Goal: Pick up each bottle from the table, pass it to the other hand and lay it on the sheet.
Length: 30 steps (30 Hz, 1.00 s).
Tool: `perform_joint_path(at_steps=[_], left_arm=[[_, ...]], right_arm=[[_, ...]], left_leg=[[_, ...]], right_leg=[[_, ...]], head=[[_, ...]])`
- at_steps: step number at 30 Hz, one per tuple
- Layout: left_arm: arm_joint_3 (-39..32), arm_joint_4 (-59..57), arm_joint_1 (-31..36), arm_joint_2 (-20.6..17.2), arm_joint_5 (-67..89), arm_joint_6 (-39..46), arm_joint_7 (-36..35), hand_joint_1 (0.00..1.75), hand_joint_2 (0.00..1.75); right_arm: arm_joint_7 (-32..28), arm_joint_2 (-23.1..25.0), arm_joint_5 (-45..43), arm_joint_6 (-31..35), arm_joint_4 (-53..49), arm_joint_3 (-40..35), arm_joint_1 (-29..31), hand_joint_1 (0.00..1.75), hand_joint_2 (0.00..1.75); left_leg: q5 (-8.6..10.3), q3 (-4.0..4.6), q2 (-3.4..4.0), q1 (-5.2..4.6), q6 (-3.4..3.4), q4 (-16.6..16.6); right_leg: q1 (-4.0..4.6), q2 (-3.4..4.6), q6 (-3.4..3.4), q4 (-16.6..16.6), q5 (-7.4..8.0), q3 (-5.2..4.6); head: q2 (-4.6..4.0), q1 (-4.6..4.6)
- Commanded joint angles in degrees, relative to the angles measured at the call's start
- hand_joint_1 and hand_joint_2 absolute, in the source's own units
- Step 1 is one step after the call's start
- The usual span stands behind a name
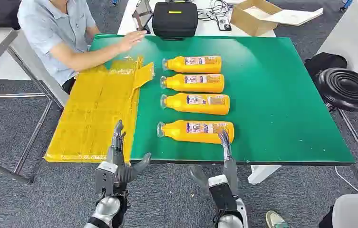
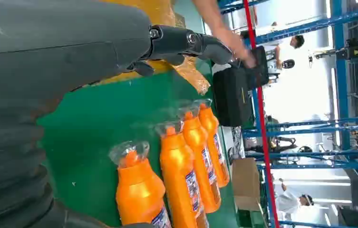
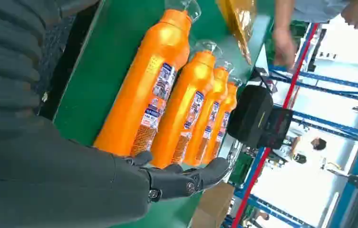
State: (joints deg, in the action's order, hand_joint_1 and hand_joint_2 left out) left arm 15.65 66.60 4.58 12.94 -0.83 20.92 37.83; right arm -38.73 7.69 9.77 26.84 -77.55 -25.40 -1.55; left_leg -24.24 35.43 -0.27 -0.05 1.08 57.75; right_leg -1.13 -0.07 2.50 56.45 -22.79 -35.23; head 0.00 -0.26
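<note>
Several orange bottles lie on their sides in a column on the green table, caps toward the yellow sheet. The nearest bottle lies close to the front edge. My right hand is open, fingers stretched out, their tips by that bottle's base end. My left hand is open too, fingers pointing over the sheet's near corner, thumb spread toward the table edge. The other bottles lie further back.
A person in a light blue shirt sits at the far left, one hand raised over the table's back edge near the black case. A black case and a cardboard box stand behind the table. A black stool is at the right.
</note>
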Motion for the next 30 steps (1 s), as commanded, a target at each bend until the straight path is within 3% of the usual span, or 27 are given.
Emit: perform_joint_path(at_steps=[1,5,12,14,16,23,30], left_arm=[[2.1,0.4,-1.3,-1.5,-1.1,0.8,-0.4,0.00,1.75],[2.7,2.4,-3.0,-2.0,-1.3,0.9,-0.5,0.00,1.75],[4.1,3.4,-3.8,-2.7,-1.3,1.1,-0.8,0.00,1.75],[5.6,4.0,-3.7,-3.3,-0.7,0.6,-1.0,0.00,1.75],[6.9,4.0,-3.7,-4.0,0.5,-0.1,-1.5,0.00,1.75],[7.7,3.1,-1.9,-2.6,-0.9,-3.3,-1.2,0.00,1.75],[7.9,2.5,-0.4,-2.0,-1.7,-3.7,-1.1,0.00,1.75]], right_arm=[[0.3,-0.6,-1.1,0.3,0.0,7.4,0.7,0.00,1.75],[0.3,-0.5,-0.8,0.3,1.8,9.4,2.1,0.00,1.75],[1.9,-1.9,6.5,0.3,8.8,5.8,8.0,0.00,1.75],[1.9,-2.7,11.2,4.1,11.8,5.0,10.6,0.00,1.75],[4.2,-4.2,17.3,8.0,16.8,4.6,14.3,0.00,1.75],[8.0,-7.0,28.9,12.4,34.8,4.8,25.4,0.00,1.75],[12.0,-5.8,32.4,10.5,45.9,5.4,33.1,0.00,1.75]], left_leg=[[-0.04,-0.13,0.00,0.01,-0.03,0.0],[-0.12,-0.27,0.05,0.04,-0.05,0.0],[-0.11,-0.30,0.21,0.06,-0.07,-0.1],[-0.11,-0.31,0.15,0.08,-0.07,0.0],[0.00,-0.13,0.10,0.02,-0.02,-0.1],[-0.01,-0.25,0.07,0.03,-0.02,-0.1],[0.00,-0.18,0.05,-0.01,-0.02,0.0]], right_leg=[[0.02,-0.01,-0.06,0.0,-0.04,0.14],[0.05,0.02,-0.10,-0.1,-0.09,0.28],[0.08,0.18,-0.12,-0.1,-0.02,0.29],[0.10,0.11,-0.13,-0.1,-0.05,0.32],[0.02,0.10,-0.06,-0.1,0.03,0.12],[0.04,0.06,-0.06,-0.1,0.02,0.28],[0.01,0.04,-0.06,0.0,0.01,0.20]], head=[[0.00,0.00],[0.00,0.00],[0.00,-0.02],[0.00,0.00],[0.00,0.00],[0.00,-0.02],[0.00,0.00]])
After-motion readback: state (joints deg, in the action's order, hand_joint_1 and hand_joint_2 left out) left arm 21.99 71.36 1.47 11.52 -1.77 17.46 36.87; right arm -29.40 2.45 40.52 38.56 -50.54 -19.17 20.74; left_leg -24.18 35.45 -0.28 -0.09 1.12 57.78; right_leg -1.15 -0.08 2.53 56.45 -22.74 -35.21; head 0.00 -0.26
